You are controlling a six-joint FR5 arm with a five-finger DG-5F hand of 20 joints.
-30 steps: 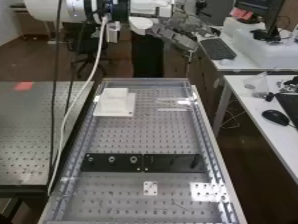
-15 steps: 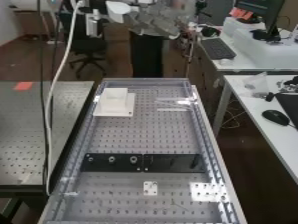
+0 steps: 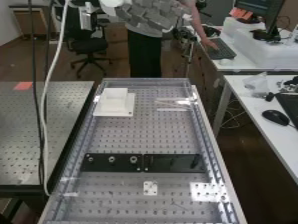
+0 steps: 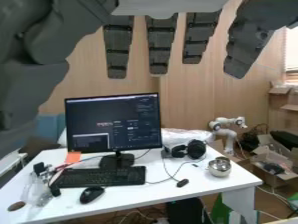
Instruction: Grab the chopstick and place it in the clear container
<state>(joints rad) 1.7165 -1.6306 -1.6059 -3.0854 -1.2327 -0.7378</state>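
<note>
Left of the hand [image 3: 156, 16] and nearer the camera, in the high view, a perforated metal table [image 3: 50, 135] bore an orange tag [image 3: 23, 86]. Closer in, on the bench [image 3: 143, 135], a white square block [image 3: 114, 104] sat upright on its flat base, below and nearer than the hand. The hand was above and past the bench's far end, its fingers [image 4: 159, 47] straight and spread, with gaps between them. Black plates [image 3: 113, 161] lay much nearer than the hand. Slightly right of the hand, and nearer, thin pale strips [image 3: 174, 109] lay flat on the bench; their long axis ran crosswise, ends toward its long sides. Whether these were the chopstick or edges of the clear container could not be told, nor which end tapered. Farther right stood a white desk [image 3: 269, 145] with a black mouse [image 3: 275, 117].
</note>
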